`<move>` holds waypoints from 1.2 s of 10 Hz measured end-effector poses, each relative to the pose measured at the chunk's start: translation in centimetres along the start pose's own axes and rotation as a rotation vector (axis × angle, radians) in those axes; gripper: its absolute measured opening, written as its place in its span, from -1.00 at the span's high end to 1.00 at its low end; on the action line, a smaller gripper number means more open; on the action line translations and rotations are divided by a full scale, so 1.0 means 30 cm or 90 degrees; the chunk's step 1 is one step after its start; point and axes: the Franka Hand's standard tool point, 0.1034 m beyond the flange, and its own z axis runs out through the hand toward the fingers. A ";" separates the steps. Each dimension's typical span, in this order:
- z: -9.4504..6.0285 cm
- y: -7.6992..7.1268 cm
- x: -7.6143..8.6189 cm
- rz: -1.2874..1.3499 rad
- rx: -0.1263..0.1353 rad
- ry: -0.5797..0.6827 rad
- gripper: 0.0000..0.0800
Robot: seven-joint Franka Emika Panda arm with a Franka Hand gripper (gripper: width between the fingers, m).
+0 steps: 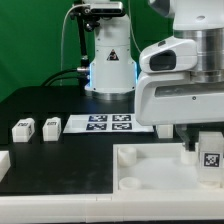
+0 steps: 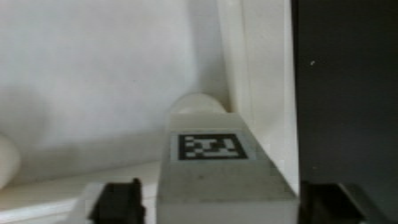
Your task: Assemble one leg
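Note:
In the wrist view a white leg [image 2: 217,185] with a black-and-white tag [image 2: 214,147] stands between my two dark fingers [image 2: 121,202], and my gripper [image 2: 222,202] is open around it. In the exterior view the same leg [image 1: 211,158] stands upright at the right corner of the large white tray-like part [image 1: 150,168], with my gripper [image 1: 203,146] on it from above. Two more legs [image 1: 23,128] [image 1: 50,125] lie on the black table at the exterior view's left.
The marker board [image 1: 110,123] lies in the middle of the table behind the tray-like part. A further white piece [image 1: 3,160] shows at the left edge. The robot base [image 1: 108,70] stands at the back.

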 end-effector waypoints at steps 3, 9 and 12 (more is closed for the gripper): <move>0.002 0.004 -0.001 0.189 0.003 -0.002 0.26; 0.004 -0.004 0.008 0.842 0.056 -0.044 0.26; 0.008 -0.009 0.009 0.983 0.062 -0.050 0.26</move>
